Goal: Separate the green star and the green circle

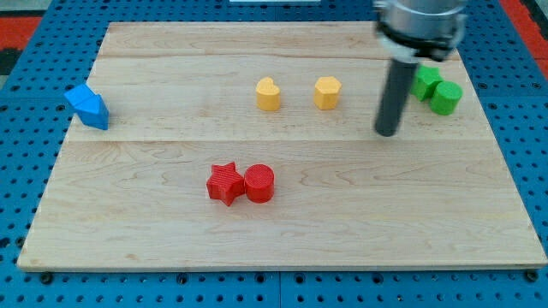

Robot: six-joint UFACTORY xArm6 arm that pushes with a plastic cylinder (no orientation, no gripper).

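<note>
The green star (425,82) and the green circle (446,97) sit touching each other near the view's upper right of the wooden board (274,231). The star is up and to the left of the circle. My tip (387,133) rests on the board, a little to the left of and below the green pair, not touching either block. The rod rises from it to the arm's dark head at the view's top.
A yellow heart (269,94) and a yellow hexagon (327,92) lie left of my tip. A red star (225,183) and a red circle (259,183) touch at lower centre. Two blue blocks (88,106) sit at the board's left edge.
</note>
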